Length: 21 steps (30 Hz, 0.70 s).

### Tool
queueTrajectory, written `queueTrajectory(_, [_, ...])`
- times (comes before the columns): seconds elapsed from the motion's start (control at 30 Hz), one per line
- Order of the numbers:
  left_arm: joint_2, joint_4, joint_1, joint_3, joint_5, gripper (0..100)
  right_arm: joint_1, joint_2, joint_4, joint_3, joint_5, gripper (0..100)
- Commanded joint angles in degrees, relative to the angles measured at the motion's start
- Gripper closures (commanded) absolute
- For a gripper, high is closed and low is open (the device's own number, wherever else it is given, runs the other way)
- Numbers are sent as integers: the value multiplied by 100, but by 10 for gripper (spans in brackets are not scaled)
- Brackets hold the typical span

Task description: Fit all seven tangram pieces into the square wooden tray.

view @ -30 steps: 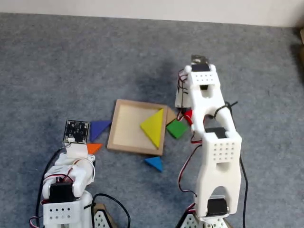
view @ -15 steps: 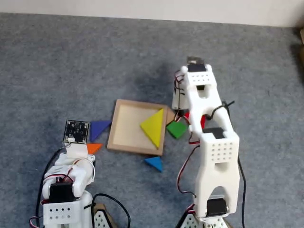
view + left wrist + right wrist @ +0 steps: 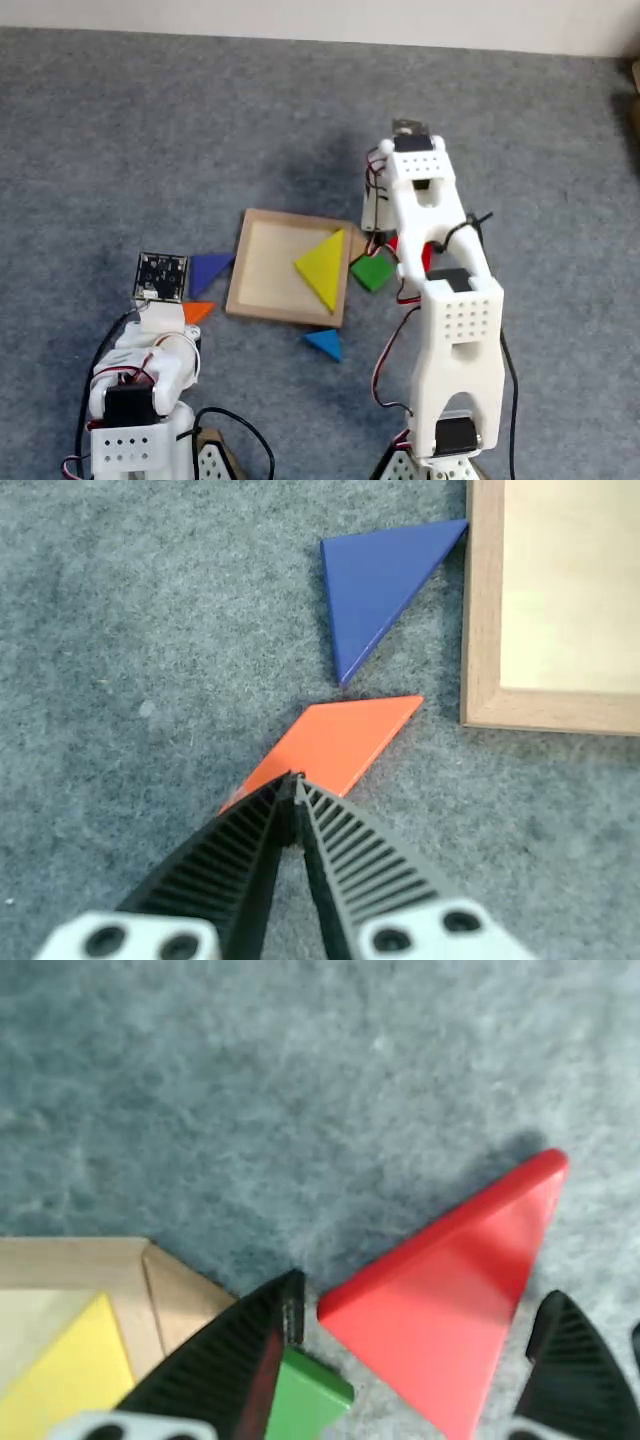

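Tray (image 3: 237, 268) on carpet (image 3: 140, 120), yellow triangle (image 3: 324, 265) inside, rest outside. My right claw (image 3: 425, 1310) apart, straddling red triangle (image 3: 455, 1275) beside tray corner. Left claw (image 3: 293, 785) together over orange piece (image 3: 335, 742). Next, I reckon: close on red, lift.

green piece (image 3: 305, 1400) and tray (image 3: 70, 1255) crowd the red triangle (image 3: 450, 1300); bare carpet (image 3: 300, 1080) lies beyond.
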Motion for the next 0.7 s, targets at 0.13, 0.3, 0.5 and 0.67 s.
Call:
queueTrajectory(0.13, [-251,9,48,110,-44,995,-48,-110,145,-259,70,663])
queueTrajectory(0.3, [-251,9,48,110,-44,995,4,-110,145,-259,70,663])
queueTrajectory(0.5, [-251,9,48,110,-44,995,92,-101,92,-295,70,697])
queueTrajectory(0.67, [-251,9,48,110,-44,995,101,-101,92,-295,70,711])
